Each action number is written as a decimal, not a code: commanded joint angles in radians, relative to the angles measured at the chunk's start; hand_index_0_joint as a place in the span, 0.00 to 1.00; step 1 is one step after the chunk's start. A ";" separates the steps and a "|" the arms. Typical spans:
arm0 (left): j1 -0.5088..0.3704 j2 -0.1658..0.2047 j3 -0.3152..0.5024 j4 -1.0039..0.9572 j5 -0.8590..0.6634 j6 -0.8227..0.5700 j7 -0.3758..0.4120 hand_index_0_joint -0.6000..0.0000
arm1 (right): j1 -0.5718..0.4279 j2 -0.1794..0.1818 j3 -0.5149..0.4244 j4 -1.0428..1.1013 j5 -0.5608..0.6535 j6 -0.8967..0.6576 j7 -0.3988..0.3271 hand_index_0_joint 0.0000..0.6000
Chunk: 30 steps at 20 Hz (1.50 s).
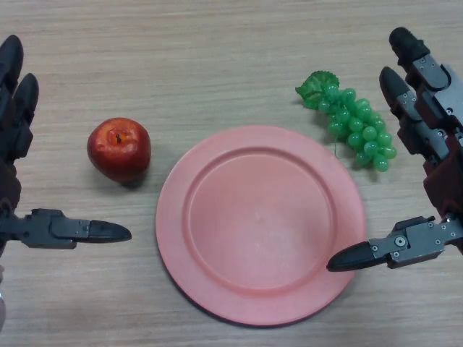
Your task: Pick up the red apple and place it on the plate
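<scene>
Both hands' palms are cut off by the side edges: left hand, right hand.

A staged robot test bench, most likely in a lab.

The bench is a plain light wood-grain surface filling the whole head view, with no walls, appliances or furniture in sight. On it lie only set-piece props: a glossy red apple, an empty pink plate and a bunch of plastic-looking green grapes. A black robot left hand and right hand at the edges point to a test setup, not a home kitchen.
</scene>
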 commanded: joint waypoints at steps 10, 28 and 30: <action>0.003 0.011 0.010 -0.058 0.044 -0.133 0.009 1.00 | -0.039 -0.023 -0.109 -0.015 0.000 -0.128 -0.060 0.00; -0.378 0.135 -0.082 0.643 0.160 -0.272 0.116 1.00 | 0.022 -0.004 -0.100 -0.066 0.009 -0.123 -0.093 0.00; -0.416 0.132 -0.099 0.715 0.195 -0.294 0.116 1.00 | 0.024 -0.003 -0.097 -0.070 0.000 -0.123 -0.097 0.00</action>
